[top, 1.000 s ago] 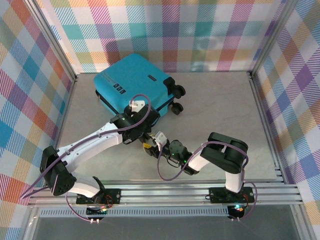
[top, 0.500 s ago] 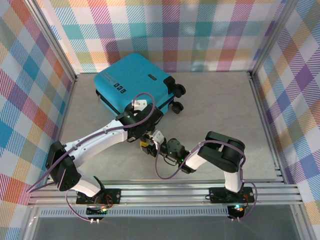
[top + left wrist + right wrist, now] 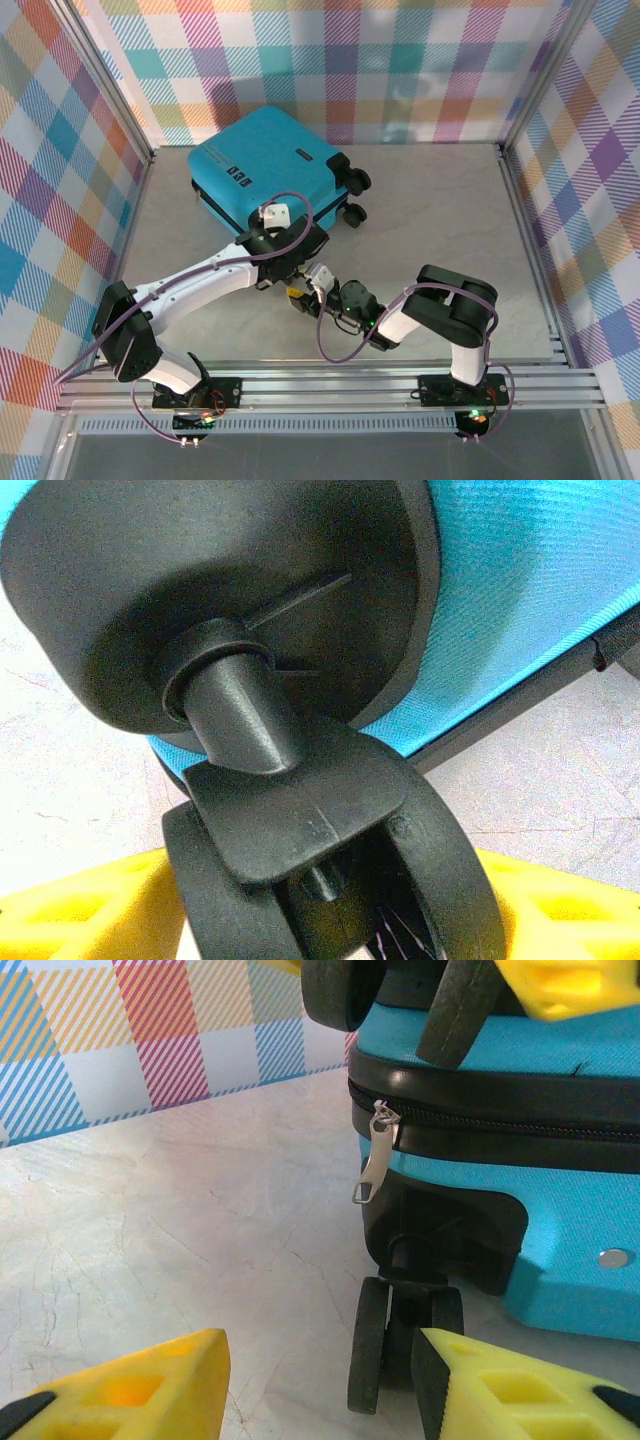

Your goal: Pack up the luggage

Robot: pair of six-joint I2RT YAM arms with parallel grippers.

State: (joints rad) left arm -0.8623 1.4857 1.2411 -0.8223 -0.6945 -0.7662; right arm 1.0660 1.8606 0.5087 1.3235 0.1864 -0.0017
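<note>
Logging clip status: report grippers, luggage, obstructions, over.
Left gripper open, straddling a wheel. Right gripper open, facing zipper pull. Luggage closed, flat on table.

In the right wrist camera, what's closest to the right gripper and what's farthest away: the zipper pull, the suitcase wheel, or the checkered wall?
Starting from the right gripper:
1. Suitcase wheel, low down, just in front between the yellow fingers.
2. Zipper pull, hanging above the wheel.
3. Checkered wall, far back at the upper left.
</note>
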